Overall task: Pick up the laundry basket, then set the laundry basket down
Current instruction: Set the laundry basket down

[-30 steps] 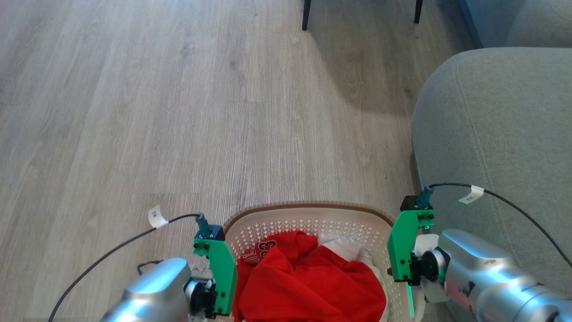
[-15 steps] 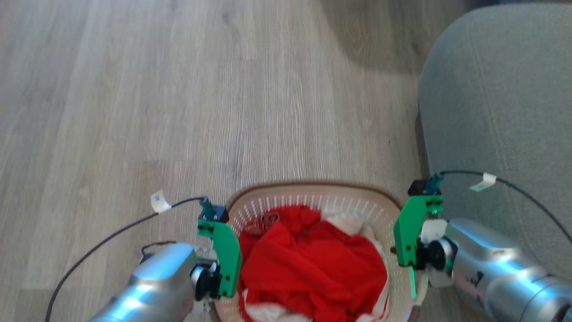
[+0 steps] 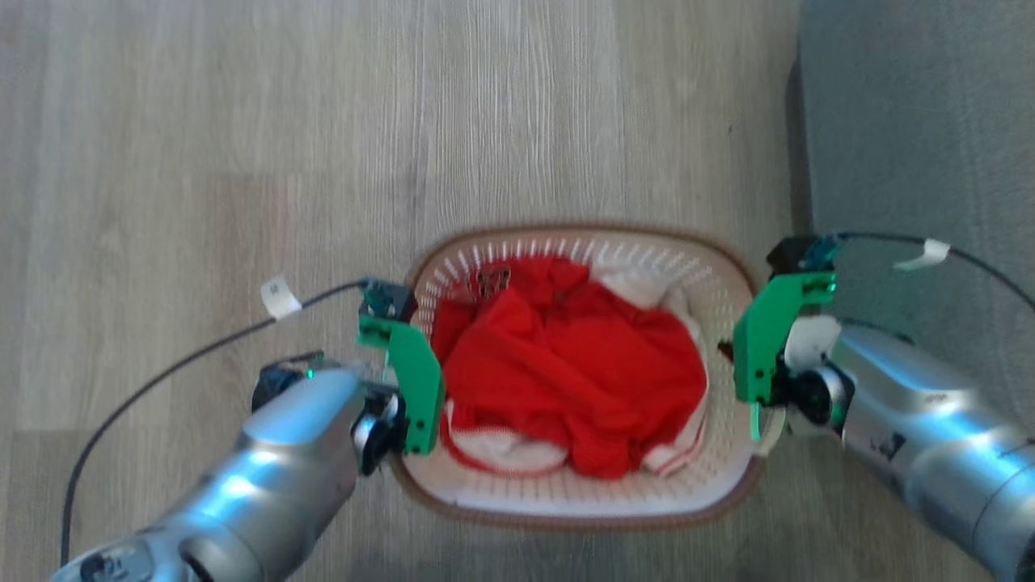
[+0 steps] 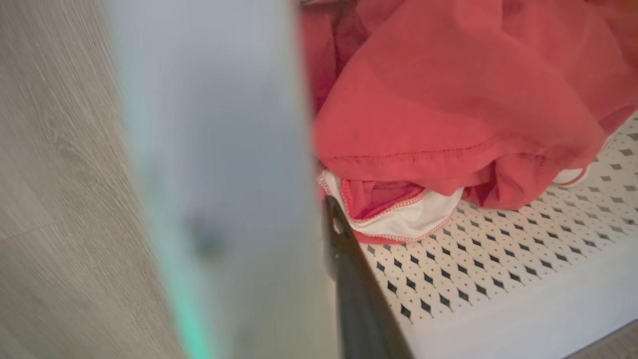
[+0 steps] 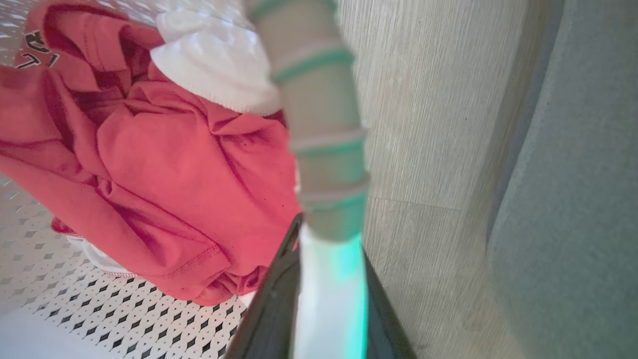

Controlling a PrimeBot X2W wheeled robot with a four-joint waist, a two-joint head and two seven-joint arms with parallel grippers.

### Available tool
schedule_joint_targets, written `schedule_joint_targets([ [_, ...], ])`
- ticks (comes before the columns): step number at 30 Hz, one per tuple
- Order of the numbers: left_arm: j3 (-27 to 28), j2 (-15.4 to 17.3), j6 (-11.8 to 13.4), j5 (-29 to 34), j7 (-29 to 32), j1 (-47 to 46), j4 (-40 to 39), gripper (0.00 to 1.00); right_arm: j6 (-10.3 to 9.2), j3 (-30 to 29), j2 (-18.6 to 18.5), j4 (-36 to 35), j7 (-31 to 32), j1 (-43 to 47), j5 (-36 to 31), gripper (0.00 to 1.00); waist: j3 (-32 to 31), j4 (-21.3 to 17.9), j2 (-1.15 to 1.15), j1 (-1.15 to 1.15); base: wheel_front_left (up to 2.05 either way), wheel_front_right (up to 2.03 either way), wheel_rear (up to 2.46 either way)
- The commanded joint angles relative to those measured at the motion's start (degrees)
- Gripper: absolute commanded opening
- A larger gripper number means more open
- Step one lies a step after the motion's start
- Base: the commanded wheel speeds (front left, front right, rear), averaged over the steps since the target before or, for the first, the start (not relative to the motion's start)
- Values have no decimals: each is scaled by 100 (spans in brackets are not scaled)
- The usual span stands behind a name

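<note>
Pale wood-look floor [image 3: 242, 121] all around, a grey sofa [image 3: 914, 121] along the right edge. The laundry basket [image 3: 582, 505] sits square between the two arms, just left of the sofa; whether it is clear of the floor, I cannot tell. A red shirt [image 3: 566, 364] is heaped inside over some white cloth [image 3: 501, 453]. The right gripper [image 3: 760, 364] is at the basket's right side, its dark fingers [image 5: 271, 299] clamped narrowly on the white handle [image 5: 324, 149]. The left gripper [image 3: 412, 380] is at the basket's left side. One finger [image 4: 349, 279] lies inside the perforated wall against the blurred handle [image 4: 224, 174]. Its partner is hidden, but this gripper is clamped narrowly too.
</note>
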Motion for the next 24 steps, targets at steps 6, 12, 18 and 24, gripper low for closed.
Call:
schedule_joint_targets([
  [6, -33, -129, 234, 378, -678, -444, -420, 0, 141, 51, 13, -329, -555, -302, -188, 0, 936, -58, 0, -2, 0, 0, 0],
  [12, -33, -130, 491, 532, -1048, -600, -597, 0, 141, 59, -98, -308, -1041, -444, -345, 0, 1516, -82, 0, -2, 0, 0, 0],
  [18, -33, -130, 597, 654, -1189, -762, -609, 0, 141, 65, -105, -293, -1363, -546, -383, 0, 1967, -133, 0, -2, 0, 0, 0],
  [24, -33, -130, 723, 570, -1398, -946, -646, 0, 141, 71, -84, -269, -1814, -761, -604, 0, 2326, -169, 0, -2, 0, 0, 0],
])
